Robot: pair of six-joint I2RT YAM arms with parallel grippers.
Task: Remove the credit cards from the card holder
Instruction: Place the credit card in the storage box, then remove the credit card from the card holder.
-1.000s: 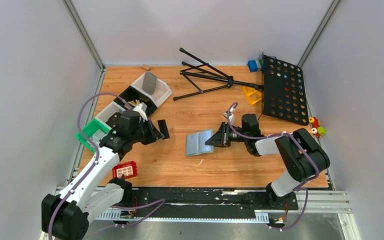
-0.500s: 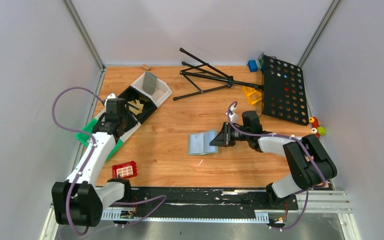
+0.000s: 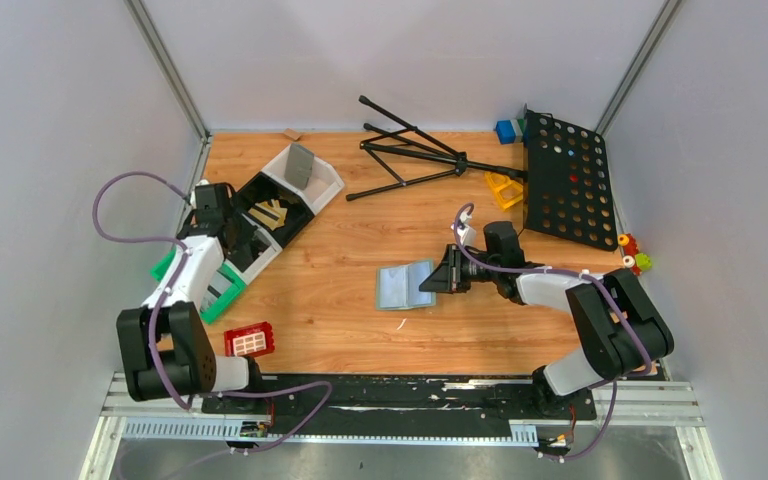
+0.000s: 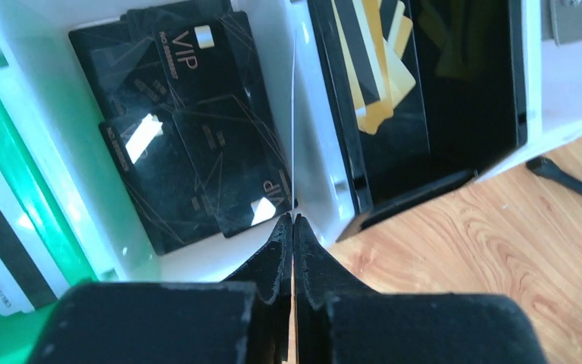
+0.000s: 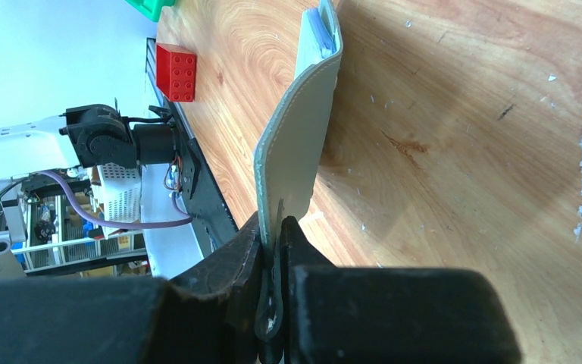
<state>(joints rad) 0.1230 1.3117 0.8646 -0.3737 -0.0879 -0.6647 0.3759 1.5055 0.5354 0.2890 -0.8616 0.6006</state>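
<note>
- Left gripper (image 4: pixel 293 221) pinched tight on a thin whitish card (image 4: pixel 293 114), edge-on, over a white tray compartment (image 4: pixel 197 256)
- Right gripper (image 5: pixel 276 227) clamps one edge of the grey-blue folding card holder (image 5: pixel 303 129)

"VIP" stands in gold on two of the black cards (image 4: pixel 189 129).

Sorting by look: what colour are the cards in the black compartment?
Yellow with dark stripes; the cards show best in the left wrist view.
</note>
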